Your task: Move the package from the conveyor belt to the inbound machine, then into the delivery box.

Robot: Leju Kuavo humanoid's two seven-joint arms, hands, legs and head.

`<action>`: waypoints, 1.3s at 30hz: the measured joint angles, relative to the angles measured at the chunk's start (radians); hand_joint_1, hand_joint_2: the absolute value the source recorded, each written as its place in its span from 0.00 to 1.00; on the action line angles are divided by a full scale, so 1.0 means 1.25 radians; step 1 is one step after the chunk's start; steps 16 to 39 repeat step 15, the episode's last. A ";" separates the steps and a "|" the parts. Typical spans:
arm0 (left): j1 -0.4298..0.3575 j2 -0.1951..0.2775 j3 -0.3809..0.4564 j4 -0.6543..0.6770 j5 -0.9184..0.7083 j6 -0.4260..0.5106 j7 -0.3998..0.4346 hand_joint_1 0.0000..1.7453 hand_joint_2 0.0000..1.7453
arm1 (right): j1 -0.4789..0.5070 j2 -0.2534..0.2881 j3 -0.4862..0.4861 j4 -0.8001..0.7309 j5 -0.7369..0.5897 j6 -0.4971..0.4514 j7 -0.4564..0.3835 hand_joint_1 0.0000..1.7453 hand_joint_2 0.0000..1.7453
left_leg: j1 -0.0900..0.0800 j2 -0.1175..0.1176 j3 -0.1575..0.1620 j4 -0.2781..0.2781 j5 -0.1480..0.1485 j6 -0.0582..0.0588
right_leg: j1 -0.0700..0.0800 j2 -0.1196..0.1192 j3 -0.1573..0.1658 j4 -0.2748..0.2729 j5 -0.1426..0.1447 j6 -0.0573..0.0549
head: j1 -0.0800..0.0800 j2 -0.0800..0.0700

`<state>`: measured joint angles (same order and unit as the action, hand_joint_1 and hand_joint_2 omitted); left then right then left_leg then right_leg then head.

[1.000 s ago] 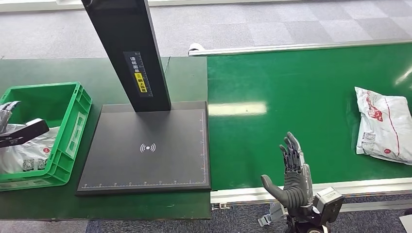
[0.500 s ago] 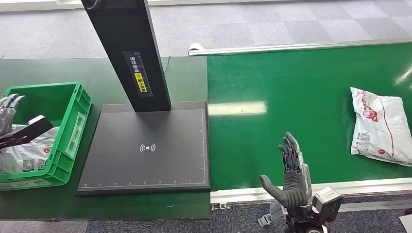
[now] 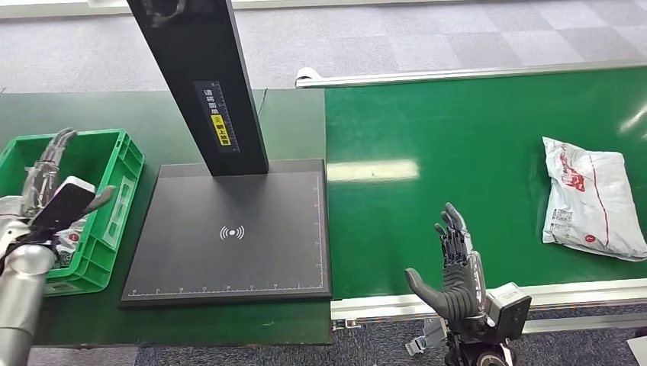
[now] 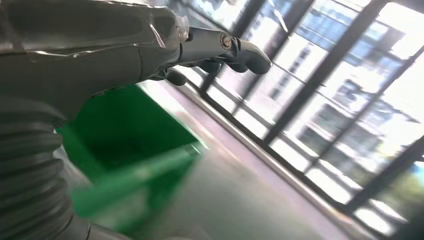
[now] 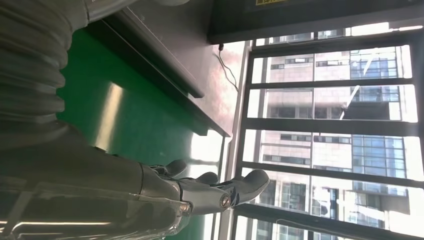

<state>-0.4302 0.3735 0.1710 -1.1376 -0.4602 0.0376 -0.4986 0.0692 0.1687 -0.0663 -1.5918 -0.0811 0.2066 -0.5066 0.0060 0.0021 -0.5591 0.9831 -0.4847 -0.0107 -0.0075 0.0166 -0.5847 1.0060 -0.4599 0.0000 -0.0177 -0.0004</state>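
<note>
Package (image 3: 587, 197): flat on belt (image 3: 458, 137), well apart from right hand (image 3: 456, 267), which is empty, fingers spread. Left hand (image 3: 52, 183): empty, fingers apart, over box (image 3: 114, 191).

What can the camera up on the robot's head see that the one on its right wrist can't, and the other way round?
Head view alone: the white package lying on the green conveyor belt, the green delivery box with the left hand over it, and the black inbound machine's flat pad.

Right wrist view alone: tall windows with buildings outside, and a dangling cable.

Both: the right hand, open with fingers apart and holding nothing, and the green belt surface beside it.
</note>
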 joint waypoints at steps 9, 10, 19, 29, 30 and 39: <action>0.177 -0.179 -0.084 -0.298 0.237 -0.133 -0.038 0.00 1.00 | -0.001 -0.003 0.011 0.038 0.008 -0.011 0.008 0.00 1.00 | 0.000 0.000 0.000 0.000 -0.002 0.001 | 0.000 0.000 0.000 -0.001 0.000 0.001 | 0.000 0.000; 0.188 -0.189 -0.093 -0.313 0.244 -0.141 -0.038 0.00 1.00 | -0.001 -0.003 0.011 0.042 0.008 -0.012 0.008 0.00 1.00 | 0.000 0.000 0.000 0.000 -0.002 0.001 | 0.000 0.000 0.000 -0.001 0.000 0.001 | 0.000 0.000; 0.236 -0.229 -0.126 -0.353 0.266 -0.169 -0.038 0.00 1.00 | 0.002 -0.006 0.016 0.056 0.028 -0.027 0.009 0.00 1.00 | 0.000 0.000 0.000 0.000 -0.002 0.001 | 0.000 0.000 0.000 -0.001 0.000 0.001 | 0.000 0.000; 0.236 -0.229 -0.126 -0.353 0.266 -0.169 -0.038 0.00 1.00 | 0.002 -0.006 0.016 0.056 0.028 -0.027 0.009 0.00 1.00 | 0.000 0.000 0.000 0.000 -0.002 0.001 | 0.000 0.000 0.000 -0.001 0.000 0.001 | 0.000 0.000; 0.236 -0.229 -0.126 -0.353 0.266 -0.169 -0.038 0.00 1.00 | 0.002 -0.006 0.016 0.056 0.028 -0.027 0.009 0.00 1.00 | 0.000 0.000 0.000 0.000 -0.002 0.001 | 0.000 0.000 0.000 -0.001 0.000 0.001 | 0.000 0.000; 0.236 -0.229 -0.126 -0.353 0.266 -0.169 -0.038 0.00 1.00 | 0.002 -0.006 0.016 0.056 0.028 -0.027 0.009 0.00 1.00 | 0.000 0.000 0.000 0.000 -0.002 0.001 | 0.000 0.000 0.000 -0.001 0.000 0.001 | 0.000 0.000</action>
